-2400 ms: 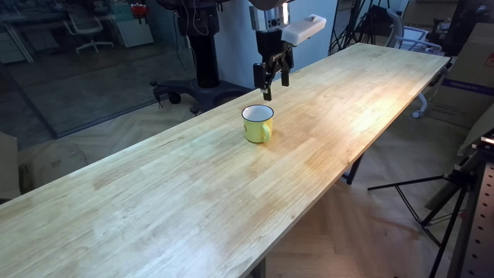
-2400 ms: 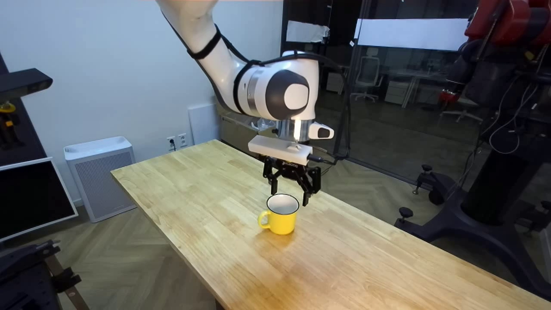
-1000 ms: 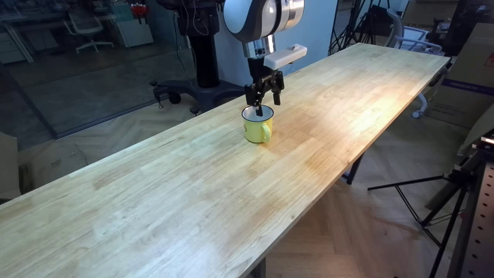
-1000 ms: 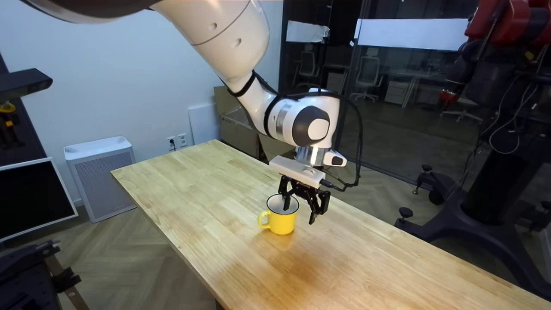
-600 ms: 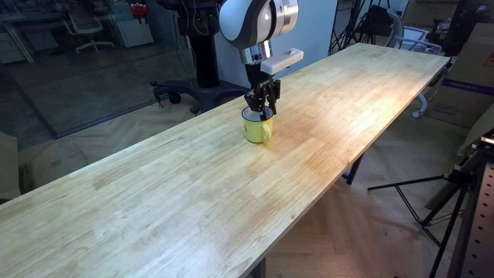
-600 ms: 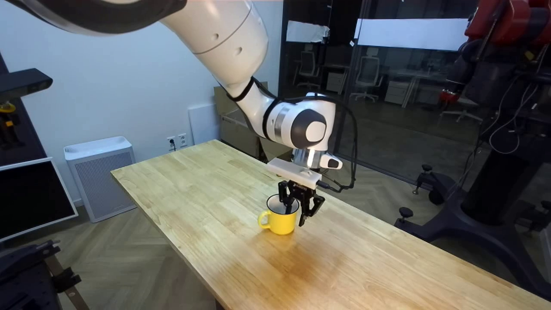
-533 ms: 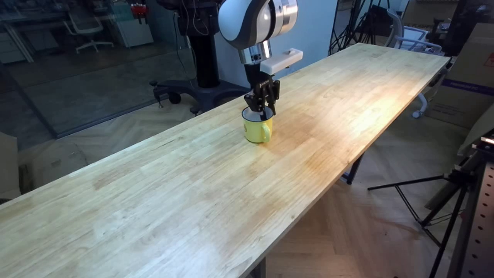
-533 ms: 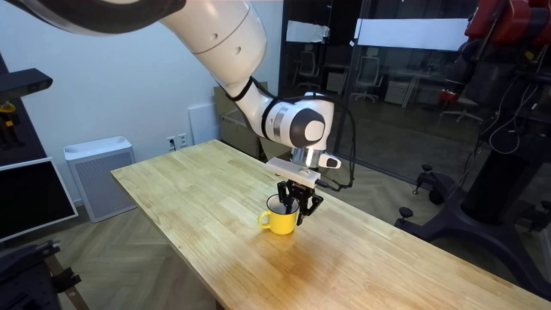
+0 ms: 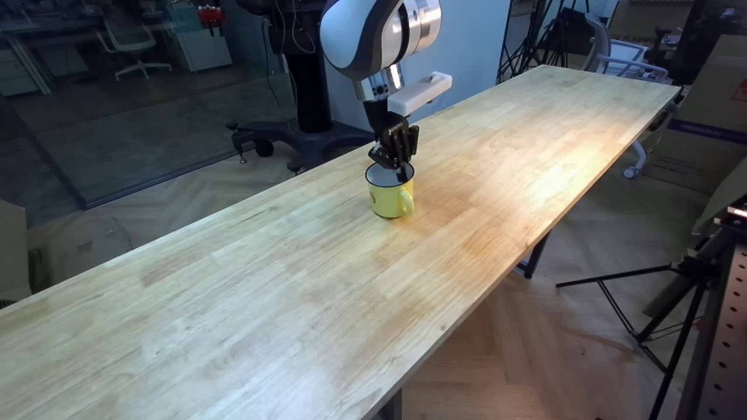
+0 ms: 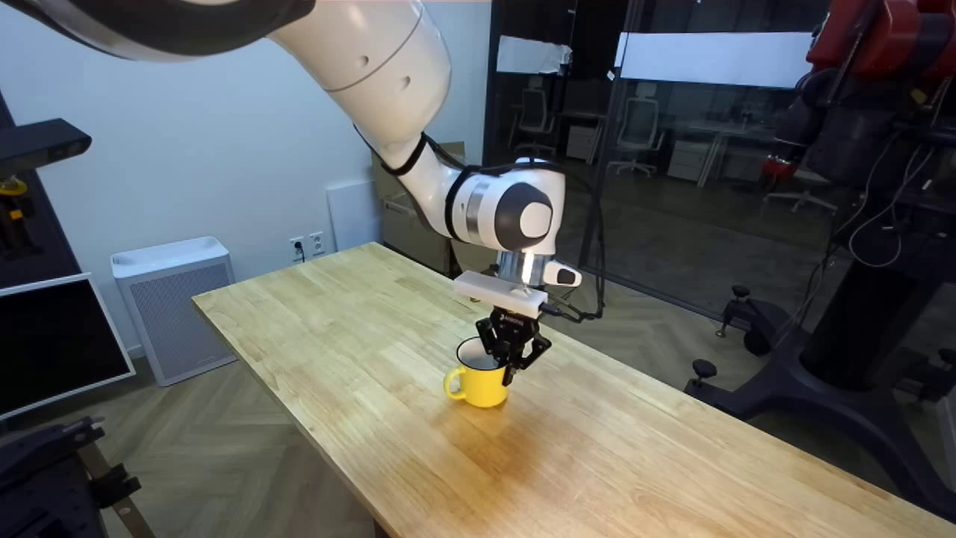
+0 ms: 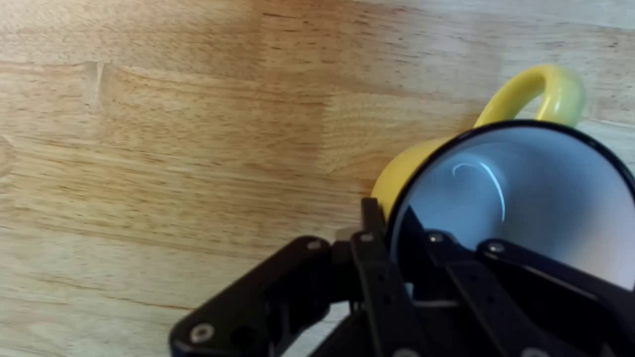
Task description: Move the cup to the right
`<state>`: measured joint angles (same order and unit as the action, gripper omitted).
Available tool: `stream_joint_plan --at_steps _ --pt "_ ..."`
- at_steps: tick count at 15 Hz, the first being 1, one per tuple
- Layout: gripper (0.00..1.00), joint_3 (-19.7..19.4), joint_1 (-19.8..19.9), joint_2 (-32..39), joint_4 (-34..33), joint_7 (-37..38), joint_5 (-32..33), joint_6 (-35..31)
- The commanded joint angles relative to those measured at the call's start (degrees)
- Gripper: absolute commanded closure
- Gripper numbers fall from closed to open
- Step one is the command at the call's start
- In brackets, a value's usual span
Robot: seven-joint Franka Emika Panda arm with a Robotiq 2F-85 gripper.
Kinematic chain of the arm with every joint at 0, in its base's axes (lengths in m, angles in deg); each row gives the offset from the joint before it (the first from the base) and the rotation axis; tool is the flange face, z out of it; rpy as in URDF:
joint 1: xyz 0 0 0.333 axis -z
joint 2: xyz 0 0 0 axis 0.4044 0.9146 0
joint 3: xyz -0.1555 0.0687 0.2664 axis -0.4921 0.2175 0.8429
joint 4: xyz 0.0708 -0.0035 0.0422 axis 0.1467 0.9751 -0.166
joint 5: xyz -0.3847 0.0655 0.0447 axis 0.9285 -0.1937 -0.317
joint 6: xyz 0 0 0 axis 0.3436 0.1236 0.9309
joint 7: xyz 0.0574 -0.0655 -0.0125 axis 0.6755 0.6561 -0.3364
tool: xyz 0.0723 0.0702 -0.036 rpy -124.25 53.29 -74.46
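Note:
The yellow cup [image 9: 392, 201] stands upright on the long wooden table [image 9: 262, 280], its white inside and dark rim facing up. Its handle [image 11: 560, 94] points away from my gripper [image 11: 391, 214] in the wrist view. One finger [image 11: 371, 210] lies against the outer wall, and the other finger [image 11: 412, 248] reaches down inside, so the wall is pinched between them. In an exterior view the cup [image 10: 480, 382] has the gripper [image 10: 505, 366] at its rim, on the side opposite the handle. The inner fingertip is partly hidden by the cup wall.
A dark wheeled stand [image 10: 829, 359] is beyond the table's far long edge. Past the opposite edge stands a black tripod [image 9: 659, 309] on the floor. An office chair [image 9: 618, 52] is near the table's distant end.
The jaws, wide apart a second ago over the rim, have come together on the cup wall. The cup has shifted and turned slightly where it stands.

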<state>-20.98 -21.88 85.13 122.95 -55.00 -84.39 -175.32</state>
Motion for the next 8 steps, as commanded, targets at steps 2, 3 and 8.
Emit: stream_joint_plan --at_steps 2,3,8 --pt "0.97 -0.33 -0.75 -0.42 -0.64 1.29 1.05 4.09" --pt "0.97 -0.35 -0.78 -0.39 -0.71 1.33 1.07 4.43" --pt "0.89 0.35 -0.1 0.13 -0.48 0.16 0.77 3.7"
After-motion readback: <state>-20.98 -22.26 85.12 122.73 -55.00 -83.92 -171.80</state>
